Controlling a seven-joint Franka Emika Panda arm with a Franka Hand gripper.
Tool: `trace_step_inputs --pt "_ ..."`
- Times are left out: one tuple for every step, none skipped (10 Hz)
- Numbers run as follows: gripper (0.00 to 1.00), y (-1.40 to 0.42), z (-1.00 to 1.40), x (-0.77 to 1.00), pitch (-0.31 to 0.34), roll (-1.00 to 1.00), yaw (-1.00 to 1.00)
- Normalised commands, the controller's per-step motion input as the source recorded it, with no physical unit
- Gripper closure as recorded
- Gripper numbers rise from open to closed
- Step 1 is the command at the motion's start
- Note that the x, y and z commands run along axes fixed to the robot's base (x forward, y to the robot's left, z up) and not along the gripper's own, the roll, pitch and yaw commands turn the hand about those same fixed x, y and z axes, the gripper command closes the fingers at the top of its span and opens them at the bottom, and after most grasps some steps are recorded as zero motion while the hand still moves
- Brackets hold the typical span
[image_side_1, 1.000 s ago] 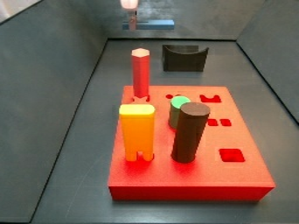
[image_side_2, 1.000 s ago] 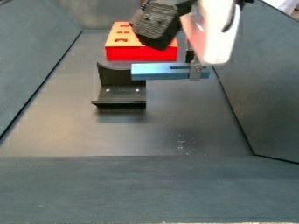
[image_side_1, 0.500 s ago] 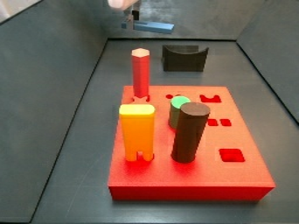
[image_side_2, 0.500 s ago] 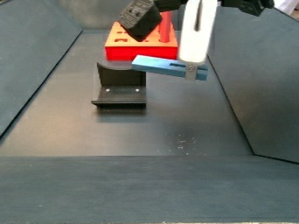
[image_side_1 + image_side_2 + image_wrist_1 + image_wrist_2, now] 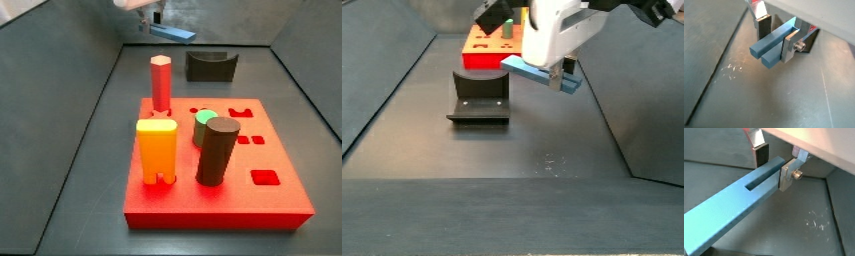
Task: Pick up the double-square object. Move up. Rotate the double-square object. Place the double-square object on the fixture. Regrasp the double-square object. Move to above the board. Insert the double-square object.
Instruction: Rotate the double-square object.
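1. Gripper (image 5: 778,39) first: we see its silver plates clamped on the double-square object (image 5: 773,46), one dark pad on each long side, near one end of the bar, in both wrist views.
2. We place the double-square object (image 5: 540,74) in the air at upper centre of a side view, tilted, hanging above the dark floor and just right of the fixture (image 5: 478,100); it touches nothing but the fingers.
3. We judge the bar stiff and light: a slim blue-grey piece with flat, smooth-looking faces and a slot along its top (image 5: 759,181). Smooth faces could slip in the pads while it turns, so we would keep the hold square on the two flat long sides.
4. We think the long free end (image 5: 711,233) gives the bar leverage against the pads, so a knock on that end could twist it in the grip.
5. Around it, in a side view, we see the board (image 5: 221,205) in the lower half of the frame with the red hexagonal peg (image 5: 160,83), the orange notched block (image 5: 156,150) and the dark brown cylinder (image 5: 217,150) standing on it.
6. We see the fixture (image 5: 211,66) at upper centre, beyond the board, with its recess free.
7. We judge nothing blocks the way down to the fixture; the upright pegs matter later, over the board.
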Motion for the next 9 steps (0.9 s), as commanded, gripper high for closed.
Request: trace_step_inputs --pt "1.00 0.02 -0.03 0.02 -0.011 0.00 -1.00" --pt "1.00 0.02 -0.03 0.02 -0.012 0.00 -1.00" --pt "1.00 0.02 -0.03 0.02 -0.013 0.00 -1.00" --pt "1.00 0.02 -0.03 0.02 -0.014 0.00 -1.00" --pt "1.00 0.02 -0.03 0.02 -0.015 0.00 -1.00" --pt "1.00 0.02 -0.03 0.02 -0.017 0.00 -1.00" --pt "1.00 0.02 -0.03 0.02 -0.018 0.00 -1.00" --pt "1.00 0.02 -0.03 0.02 -0.022 0.00 -1.00" --pt "1.00 0.02 -0.03 0.02 -0.025 0.00 -1.00"
